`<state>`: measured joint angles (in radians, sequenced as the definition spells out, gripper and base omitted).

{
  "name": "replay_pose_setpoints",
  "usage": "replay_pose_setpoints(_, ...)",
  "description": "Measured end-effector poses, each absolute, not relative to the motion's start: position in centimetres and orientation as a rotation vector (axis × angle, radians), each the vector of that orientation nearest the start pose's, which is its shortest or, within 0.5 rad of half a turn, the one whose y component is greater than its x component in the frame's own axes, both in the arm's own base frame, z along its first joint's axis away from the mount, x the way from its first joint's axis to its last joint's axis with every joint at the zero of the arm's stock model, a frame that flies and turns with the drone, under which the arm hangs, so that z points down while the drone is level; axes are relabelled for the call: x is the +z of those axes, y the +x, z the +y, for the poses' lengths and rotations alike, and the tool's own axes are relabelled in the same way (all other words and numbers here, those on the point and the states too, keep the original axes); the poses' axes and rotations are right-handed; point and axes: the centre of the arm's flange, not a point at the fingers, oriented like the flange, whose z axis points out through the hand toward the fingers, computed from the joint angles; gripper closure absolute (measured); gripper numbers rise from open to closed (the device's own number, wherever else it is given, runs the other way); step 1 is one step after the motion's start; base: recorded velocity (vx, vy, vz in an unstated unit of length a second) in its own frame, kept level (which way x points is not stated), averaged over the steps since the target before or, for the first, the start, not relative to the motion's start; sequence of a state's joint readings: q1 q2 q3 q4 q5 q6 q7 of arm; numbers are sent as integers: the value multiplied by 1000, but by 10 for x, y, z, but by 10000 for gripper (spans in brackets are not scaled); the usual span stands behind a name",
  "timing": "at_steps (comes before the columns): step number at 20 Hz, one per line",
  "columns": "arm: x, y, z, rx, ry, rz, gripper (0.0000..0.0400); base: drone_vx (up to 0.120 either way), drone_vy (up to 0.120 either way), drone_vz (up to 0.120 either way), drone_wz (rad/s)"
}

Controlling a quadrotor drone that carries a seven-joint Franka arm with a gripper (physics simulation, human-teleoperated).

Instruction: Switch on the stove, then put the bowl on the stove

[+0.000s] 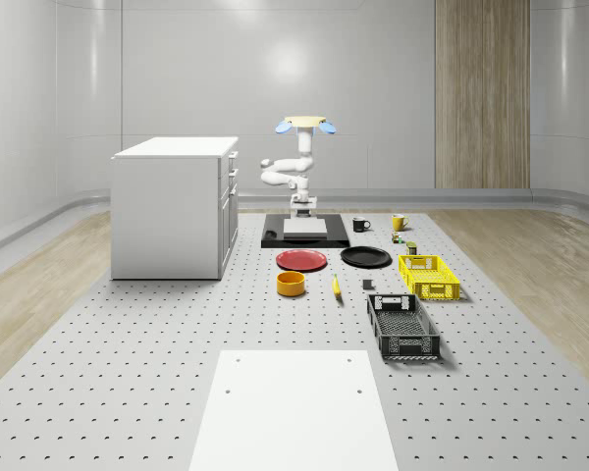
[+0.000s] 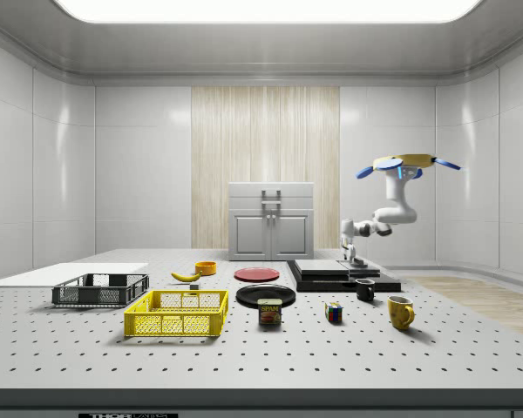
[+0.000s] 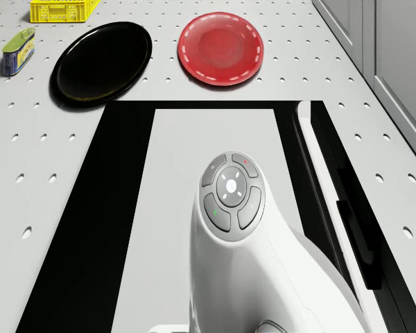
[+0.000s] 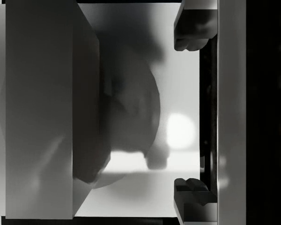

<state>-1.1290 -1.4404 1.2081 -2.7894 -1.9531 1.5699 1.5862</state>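
White panel aside, the drone hovers behind the stove, fingers apart just above it, probably reaching for its switch, with the orange bowl waiting before the stove.

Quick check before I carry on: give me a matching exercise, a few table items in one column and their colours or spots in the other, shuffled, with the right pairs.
Items:
1. bowl
2. plate nearest the cabinet
3. crate nearest the white mat
4. gripper

Descriptions:
A. black, open mesh sides
B. low over the stove
C. orange-yellow, on the table in front of the red plate
D. red

Pairs: 1-C, 2-D, 3-A, 4-B
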Motion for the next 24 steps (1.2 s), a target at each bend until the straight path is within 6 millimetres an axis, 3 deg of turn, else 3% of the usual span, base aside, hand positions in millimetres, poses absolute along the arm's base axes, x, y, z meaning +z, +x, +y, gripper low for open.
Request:
replay_pose_setpoints(8, 541, 321, 31, 786, 1, -2, 0, 120, 0, 0, 0)
replay_pose_setpoints(11, 541, 321, 32, 786, 1, -2, 0, 120, 0, 107, 0)
replay_pose_setpoints(24, 541, 321, 32, 786, 1, -2, 0, 120, 0, 0, 0)
